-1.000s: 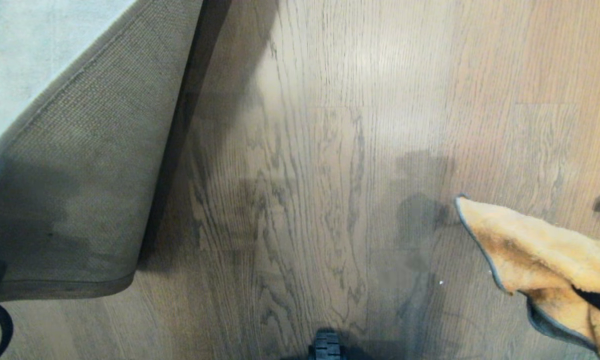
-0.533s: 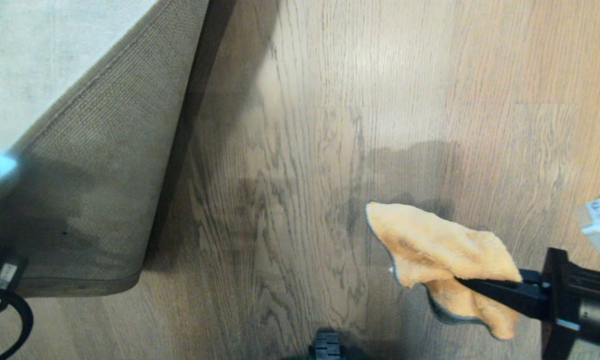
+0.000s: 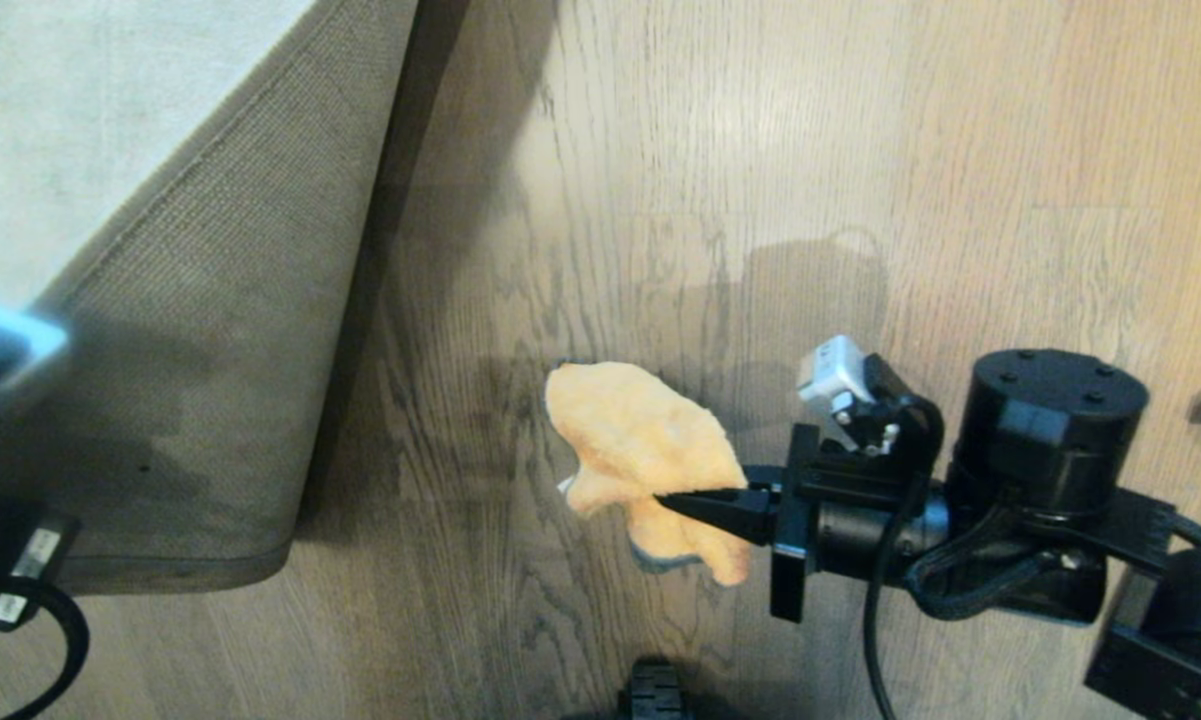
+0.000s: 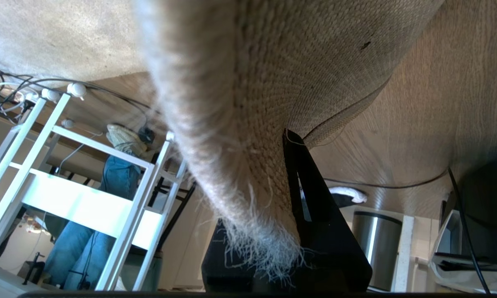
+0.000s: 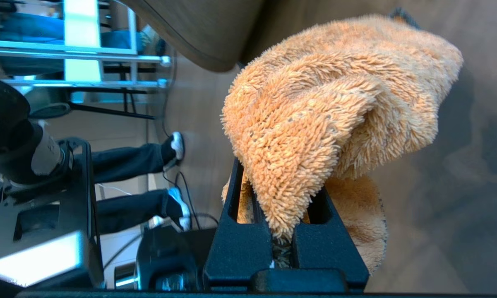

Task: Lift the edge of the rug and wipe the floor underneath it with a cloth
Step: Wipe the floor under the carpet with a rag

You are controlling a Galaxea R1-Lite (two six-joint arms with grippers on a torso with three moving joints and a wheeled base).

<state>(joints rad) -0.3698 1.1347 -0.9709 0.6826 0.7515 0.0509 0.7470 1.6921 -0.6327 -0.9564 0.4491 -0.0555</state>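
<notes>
The right gripper comes in level from the right side of the head view, its jaws closed on a fold of the cloth. In the right wrist view the fuzzy orange pile of the cloth is pinched tight between the two black fingers, with no gap left beside the fabric. Most of the cloth billows out ahead of the jaws and to either side of them; a smaller flap hangs past them on the near side, where a sliver of grey-blue border shows. Its long axis runs roughly along the line of the jaws, pointing toward the lifted rug. Whether its underside touches the floor is hard to judge; it looks just above or lightly on the planks.

The left gripper has its jaws shut on the rug edge, the frayed pale pile on one side of them and the tan woven backing on the other. From the head view the rug edge is peeled up and folded back, backing upward, its border running away from the robot and its square corner nearest the robot. The cloth sits well apart from that corner, over bare floor between the two grippers.

In the wrist views a white metal frame and a person's legs stand in the background. A steel bin appears in the background of the left wrist view.
</notes>
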